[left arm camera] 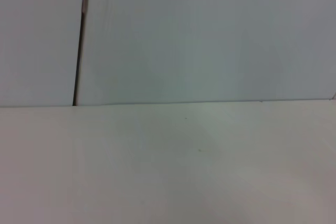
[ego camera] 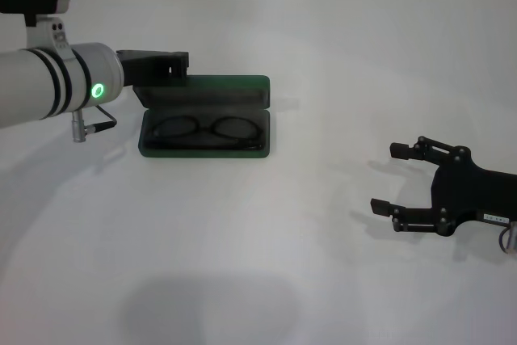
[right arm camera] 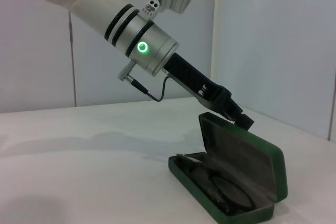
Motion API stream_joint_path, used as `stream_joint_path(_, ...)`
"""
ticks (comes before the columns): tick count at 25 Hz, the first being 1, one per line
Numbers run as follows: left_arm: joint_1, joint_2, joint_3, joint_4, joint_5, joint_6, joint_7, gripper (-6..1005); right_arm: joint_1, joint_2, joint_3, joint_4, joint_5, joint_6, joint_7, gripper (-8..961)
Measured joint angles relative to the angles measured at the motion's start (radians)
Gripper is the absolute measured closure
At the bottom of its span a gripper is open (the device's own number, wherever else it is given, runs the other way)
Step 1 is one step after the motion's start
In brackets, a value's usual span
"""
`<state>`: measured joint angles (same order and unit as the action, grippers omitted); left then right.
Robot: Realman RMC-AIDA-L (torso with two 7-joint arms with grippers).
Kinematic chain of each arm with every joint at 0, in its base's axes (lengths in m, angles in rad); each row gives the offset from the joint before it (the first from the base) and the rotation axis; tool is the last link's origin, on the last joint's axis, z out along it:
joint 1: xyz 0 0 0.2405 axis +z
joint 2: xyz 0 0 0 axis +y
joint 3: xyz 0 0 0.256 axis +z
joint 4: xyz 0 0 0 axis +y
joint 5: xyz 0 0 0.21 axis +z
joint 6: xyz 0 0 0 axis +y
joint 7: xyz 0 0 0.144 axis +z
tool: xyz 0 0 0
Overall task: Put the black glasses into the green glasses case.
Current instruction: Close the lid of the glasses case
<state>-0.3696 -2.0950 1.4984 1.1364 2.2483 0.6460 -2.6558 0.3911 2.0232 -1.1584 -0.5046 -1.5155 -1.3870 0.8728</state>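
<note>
Black glasses (ego camera: pixel 206 128) already lie inside the green glasses case (ego camera: pixel 203 151) in our head view, lenses side by side in the lower tray, with the lid (ego camera: pixel 202 91) standing open behind them; the case sits on the white table (ego camera: pixel 266 248) toward our left. From that we judge the placing itself to be done, and all that may remain is to draw the arms away, and perhaps to shut the lid, though the task does not ask for that. Our left gripper (ego camera: pixel 166 66) hangs at the lid's top edge near its left corner, and from here we cannot tell whether its fingers are spread or closed, or whether they touch the lid. Our right gripper (ego camera: pixel 393 179) rests low over the table, well apart from the case on our right, its jaws wide and holding nothing. Our left wrist view shows only bare table and the wall (left arm camera: pixel 210 35) beyond, with neither case nor fingers. Our right wrist view gives the case (right arm camera: pixel 262 182) from the side: the lid leans back open, the glasses (right arm camera: pixel 223 190) lie in the grey-lined tray, and the left gripper (right arm camera: pixel 237 115) reaches down to the lid's upper rim.
</note>
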Motion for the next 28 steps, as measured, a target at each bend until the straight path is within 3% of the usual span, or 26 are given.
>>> stream_joint_path(28, 0.036, 0.000, 0.034, -0.014, -0.075, -0.030, 0.106, 918, 0.000, 0.000, -0.001, 0.000, 0.000, 0.000, 0.000, 76)
